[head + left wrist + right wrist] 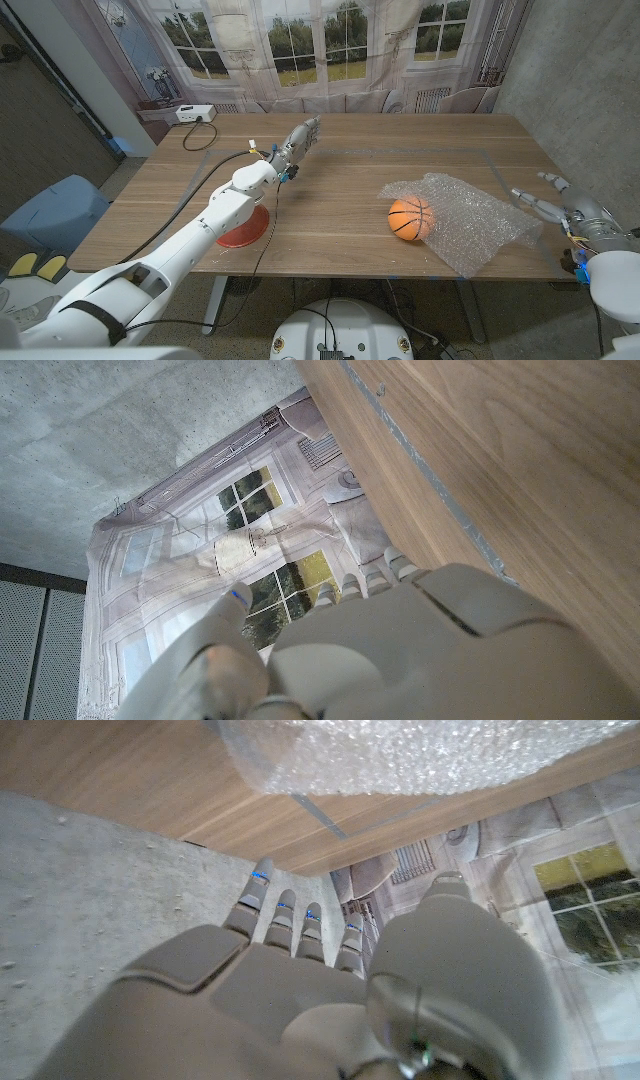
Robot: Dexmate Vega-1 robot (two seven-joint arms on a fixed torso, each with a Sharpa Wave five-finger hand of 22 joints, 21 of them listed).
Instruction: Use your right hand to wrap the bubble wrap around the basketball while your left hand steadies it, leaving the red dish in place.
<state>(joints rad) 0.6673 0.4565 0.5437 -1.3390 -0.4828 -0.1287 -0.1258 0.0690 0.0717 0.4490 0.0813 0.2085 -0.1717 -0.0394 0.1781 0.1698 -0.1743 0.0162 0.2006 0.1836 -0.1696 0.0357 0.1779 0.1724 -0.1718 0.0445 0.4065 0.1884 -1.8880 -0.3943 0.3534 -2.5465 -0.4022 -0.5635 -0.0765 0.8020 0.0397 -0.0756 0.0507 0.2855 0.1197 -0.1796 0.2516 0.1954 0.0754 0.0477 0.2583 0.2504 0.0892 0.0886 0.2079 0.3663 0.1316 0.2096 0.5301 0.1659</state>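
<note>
1. One basketball (410, 217), one bubble wrap (468, 218) sheet, one red dish (241, 230), all on the table (340, 160).
2. Ball orange with black seams, partly covered by the wrap, table's right side.
3. Head view shows the dish, partly under the left arm; right wrist view shows the wrap's (420, 755) bubbled upper side.
4. Left hand (298, 138) fingers extended, holding nothing; right hand (545, 200) fingers spread, empty, beside the wrap.

Wooden table (340, 150); bubble wrap (470, 215); red dish (240, 232)
</note>
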